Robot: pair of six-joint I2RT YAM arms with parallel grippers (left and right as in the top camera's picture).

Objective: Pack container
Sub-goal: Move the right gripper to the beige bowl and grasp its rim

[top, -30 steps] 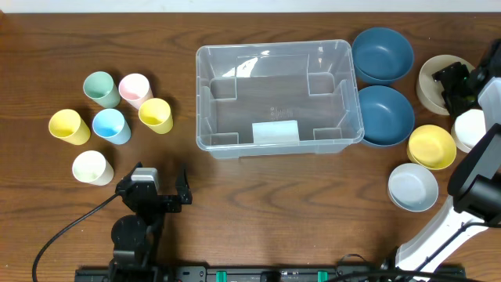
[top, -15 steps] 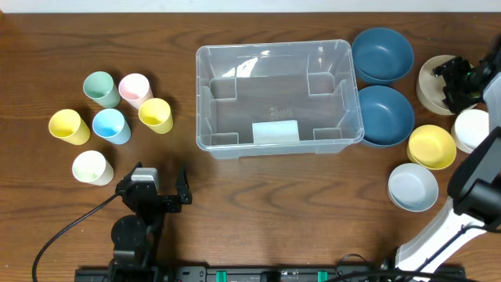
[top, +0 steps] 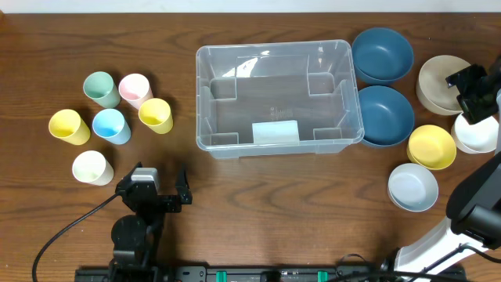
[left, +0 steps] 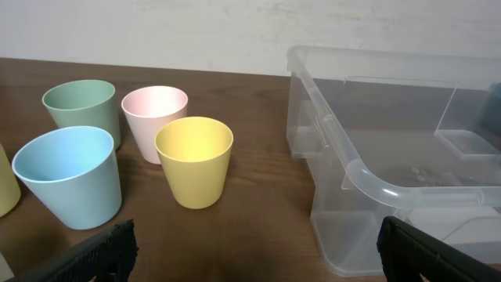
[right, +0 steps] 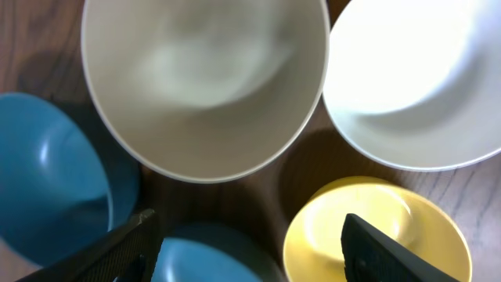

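Container (top: pixel 278 98): upright, mid-table, close to the far edge, long side parallel to it. Pale label (top: pixel 275 131) on its near wall.

Left gripper (top: pixel 154 190): raised well above the table by the near edge, left of centre, well apart from the container. Jaws spread wide with nothing between them. Its wrist view looks past the fingers (left: pixel 106 249) at the cups and the container's left near corner.

Right gripper (top: pixel 472 88): by the right edge, above the gap between beige bowl (top: pixel 435 78) and white bowl (top: pixel 479 137). Jaws released and holding nothing; can't tell if they touch a rim.

Six cups (top: pixel 110 125) are clustered toward the left edge, all upright. Two blue bowls (top: pixel 382 55) sit just beside the container's right wall. Yellow bowl (top: pixel 431 146) and a pale bowl (top: pixel 412 186) are nearer the right near corner.
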